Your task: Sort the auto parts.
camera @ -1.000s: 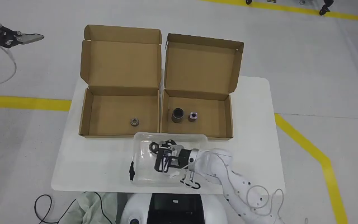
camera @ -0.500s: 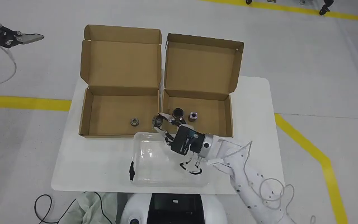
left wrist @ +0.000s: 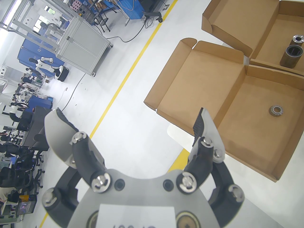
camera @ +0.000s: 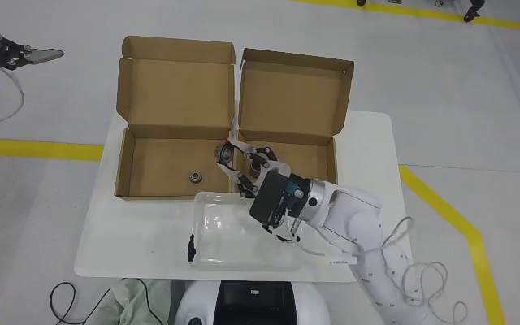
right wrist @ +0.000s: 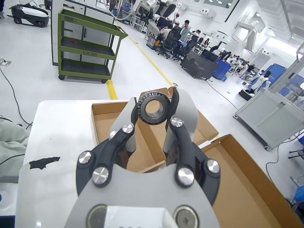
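Observation:
A tapered roller bearing (right wrist: 154, 109) is clamped between the fingers of my right gripper (right wrist: 154, 104), which is shut on it. In the top view this gripper (camera: 227, 155) hangs over the right end of the left cardboard box (camera: 126, 166), close to the wall shared with the right box (camera: 329, 175). A similar small bearing (camera: 195, 175) lies on the left box's floor. The right box holds a dark cylinder (camera: 258, 165) and a silver sleeve (camera: 280, 168). My left gripper (left wrist: 129, 119) is open and holds nothing, off the table's left side.
A clear plastic bin (camera: 213, 236) sits at the table's front, just before the boxes. Both box lids stand open at the back. A black strip (camera: 191, 246) marks the table beside the bin. A cloth (camera: 130, 296) hangs at the front edge.
My right gripper rose out of the clear bin with the bearing and moved back and slightly left, from the bin to above the left box's right end.

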You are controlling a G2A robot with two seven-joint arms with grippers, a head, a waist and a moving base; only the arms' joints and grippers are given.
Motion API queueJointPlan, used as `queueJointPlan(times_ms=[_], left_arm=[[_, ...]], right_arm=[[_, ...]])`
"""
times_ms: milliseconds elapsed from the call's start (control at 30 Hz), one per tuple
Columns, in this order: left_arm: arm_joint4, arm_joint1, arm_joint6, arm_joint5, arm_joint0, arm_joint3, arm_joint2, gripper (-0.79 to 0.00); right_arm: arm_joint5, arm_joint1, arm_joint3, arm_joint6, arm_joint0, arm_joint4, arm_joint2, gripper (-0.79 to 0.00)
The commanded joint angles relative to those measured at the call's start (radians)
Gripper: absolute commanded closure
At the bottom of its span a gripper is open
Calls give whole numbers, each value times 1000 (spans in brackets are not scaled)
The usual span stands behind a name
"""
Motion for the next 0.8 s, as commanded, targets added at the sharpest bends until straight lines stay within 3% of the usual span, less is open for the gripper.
queueJointPlan(times_ms=[0,767], left_arm=[[0,0,0,0,0,0,0,-785],[0,0,0,0,0,0,0,-785]], right_arm=[[4,0,-23,16,7,8,2,0],[41,-17,19,43,214,74,-25,0]])
